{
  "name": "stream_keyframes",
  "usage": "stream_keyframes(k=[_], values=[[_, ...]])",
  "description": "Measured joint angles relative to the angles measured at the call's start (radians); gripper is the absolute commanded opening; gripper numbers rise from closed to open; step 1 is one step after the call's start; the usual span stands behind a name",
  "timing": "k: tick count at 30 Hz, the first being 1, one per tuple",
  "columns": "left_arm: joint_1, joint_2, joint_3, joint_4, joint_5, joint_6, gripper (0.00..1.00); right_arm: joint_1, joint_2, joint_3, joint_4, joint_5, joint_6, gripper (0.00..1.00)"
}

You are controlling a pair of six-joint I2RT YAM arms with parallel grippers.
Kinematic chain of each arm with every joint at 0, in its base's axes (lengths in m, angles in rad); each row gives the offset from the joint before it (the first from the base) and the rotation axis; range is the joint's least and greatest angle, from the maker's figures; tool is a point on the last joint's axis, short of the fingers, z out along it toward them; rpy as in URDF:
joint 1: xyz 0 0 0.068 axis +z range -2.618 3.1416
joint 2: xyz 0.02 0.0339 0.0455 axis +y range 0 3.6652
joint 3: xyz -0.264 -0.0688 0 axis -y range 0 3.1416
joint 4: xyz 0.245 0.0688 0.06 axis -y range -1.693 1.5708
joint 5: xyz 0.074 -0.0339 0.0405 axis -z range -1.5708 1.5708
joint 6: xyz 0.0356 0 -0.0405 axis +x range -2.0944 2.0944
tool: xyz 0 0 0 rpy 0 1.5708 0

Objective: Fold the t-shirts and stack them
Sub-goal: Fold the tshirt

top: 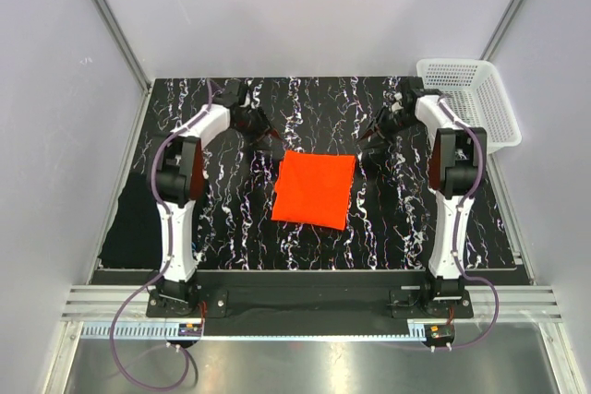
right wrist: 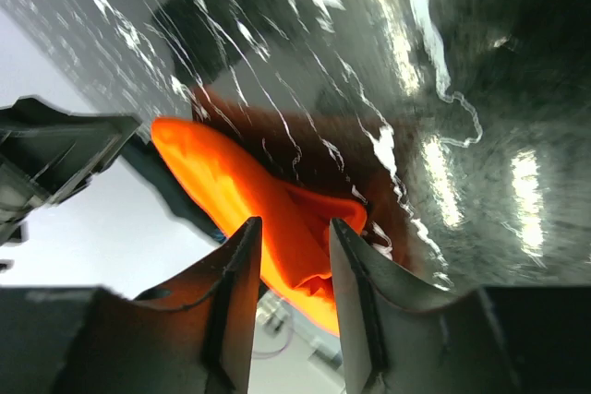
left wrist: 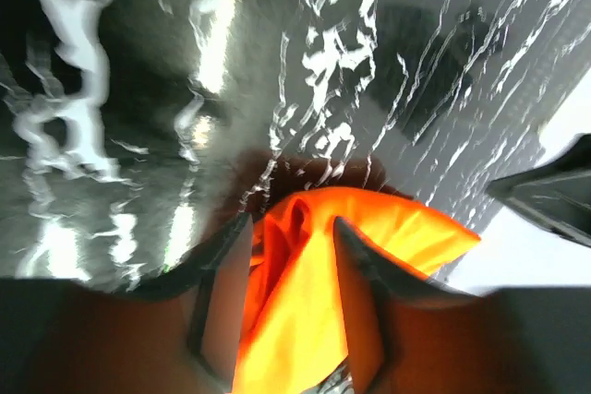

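Nearest to me, my two white arms rise from their bases on a ribbed metal rail (top: 305,306). Beyond it lies the glossy mat (top: 406,219), black with white veins, flat and hard-looking. At its left edge, close beside my left arm, sits the black t-shirt (top: 129,223), a dull, soft folded rectangle, well apart from everything else.

In the middle of the mat lies the orange-red t-shirt (top: 314,189), folded into a near-square with crisp straight sides, turned slightly askew. Bare mat surrounds it on the near, left and right sides, so there is open room there.

Both tools are at its far edge. My left gripper (left wrist: 291,221) has its dark, wedge-shaped fingers spread, and a rumpled ridge of bright cloth lies below and beyond their tips, the gap between them empty. My right gripper (right wrist: 294,222) is the same: fingers parted, with nothing between, a soft orange fold below and beyond the tips. The pads do not touch the fabric. Both wrist views are blurred, the mat's veins smeared into streaks.

Farther off, at the far right corner, the white plastic mesh basket (top: 494,117) overhangs the mat's right edge, near my right arm. Plain pale walls close in behind and on both sides.
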Motion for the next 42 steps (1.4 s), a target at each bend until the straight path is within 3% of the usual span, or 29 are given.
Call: stream_keyframes(k=[3, 8, 13, 19, 22, 26, 42], values=[[0.021, -0.024, 0.032, -0.045, -0.014, 0.059, 0.59, -0.001, -0.005, 0.081, -0.045, 0.072, -0.049, 0.44], [0.008, -0.223, -0.035, -0.039, -0.025, 0.099, 0.45, 0.003, -0.126, 0.039, -0.069, 0.117, -0.113, 0.41], [-0.073, -0.38, -0.114, 0.117, 0.057, 0.088, 0.53, 0.025, -0.287, -0.143, 0.007, 0.016, -0.094, 0.39], [-0.135, -0.279, -0.125, 0.161, 0.098, 0.129, 0.61, 0.071, -0.306, -0.218, 0.063, -0.077, -0.086, 0.42], [-0.127, -0.225, -0.109, 0.086, 0.065, 0.194, 0.63, 0.074, -0.306, -0.241, 0.066, -0.077, -0.093, 0.53], [-0.118, -0.196, -0.087, 0.014, -0.003, 0.277, 0.64, 0.074, -0.306, -0.262, 0.06, -0.048, -0.122, 0.61], [-0.114, 0.034, 0.064, -0.072, -0.087, 0.37, 0.64, 0.092, -0.192, -0.256, 0.053, 0.039, -0.214, 0.57]])
